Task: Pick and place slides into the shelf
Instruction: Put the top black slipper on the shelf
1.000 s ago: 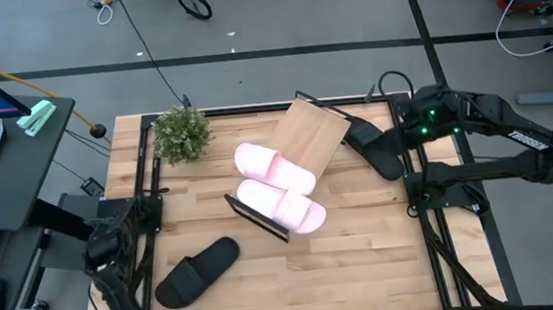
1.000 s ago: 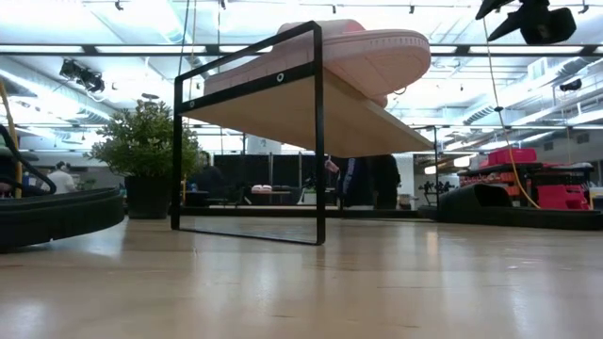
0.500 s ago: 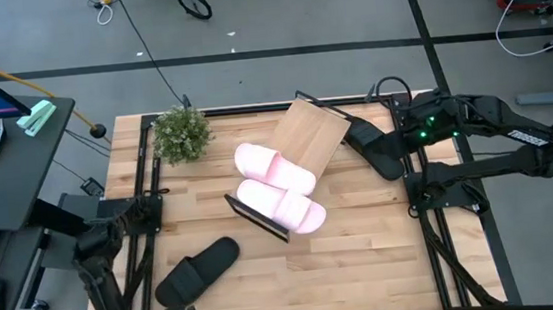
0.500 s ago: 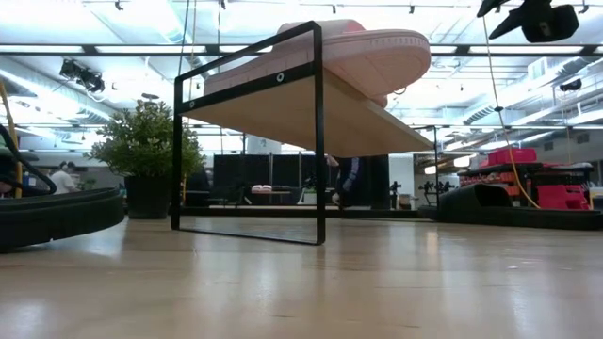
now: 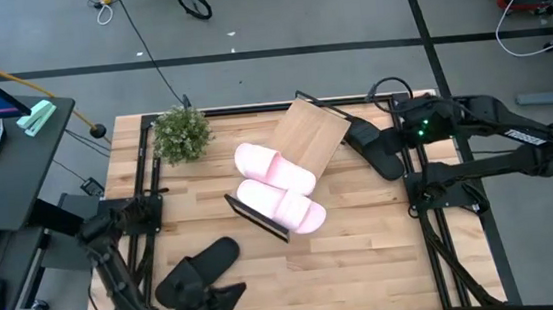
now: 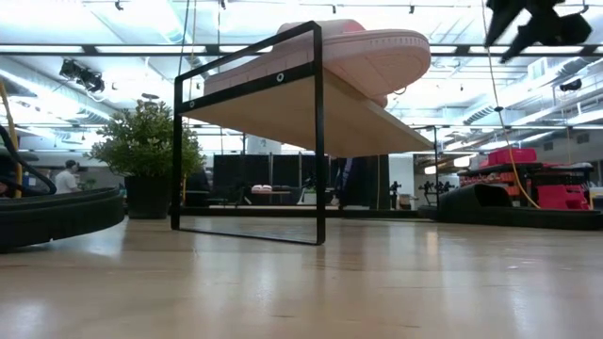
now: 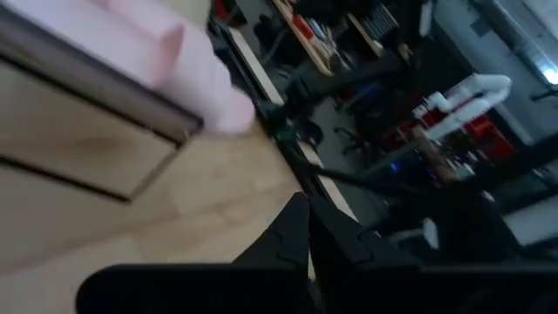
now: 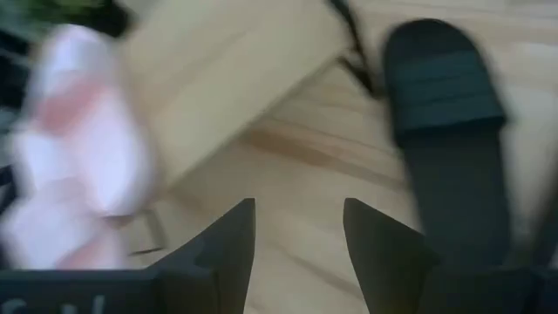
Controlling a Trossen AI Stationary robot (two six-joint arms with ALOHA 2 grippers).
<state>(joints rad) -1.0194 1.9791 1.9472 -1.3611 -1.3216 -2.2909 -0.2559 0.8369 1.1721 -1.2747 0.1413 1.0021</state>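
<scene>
Shelf (image 5: 297, 163) positioned diagonally at the centre of the slatted wooden tabletop (image 5: 366, 258), light-wood board carried on black metal end frames. Two pale pink slides (image 5: 273, 165) (image 5: 281, 205) seated side by side on the near half of the board, far half bare. In the low view, near end frame (image 6: 247, 141) standing upright on the tabletop, with a pink slide (image 6: 363, 52) overhanging the board edge above it. First black slide (image 5: 198, 272) lying flat near the front left corner of the tabletop, well apart from the shelf. Left gripper (image 5: 208, 293) located just beside this slide at the front edge, fingers closed together in the left wrist view (image 7: 301, 244), grasping nothing. Second black slide (image 5: 375, 151) lying flat beside the far right end of the shelf. Right gripper (image 5: 395, 135) held above this slide; in the right wrist view, fingers (image 8: 222, 244) spread apart and empty, black slide (image 8: 453, 139) beyond them. Potted plant (image 5: 181, 133) standing at the back left of the tabletop
</scene>
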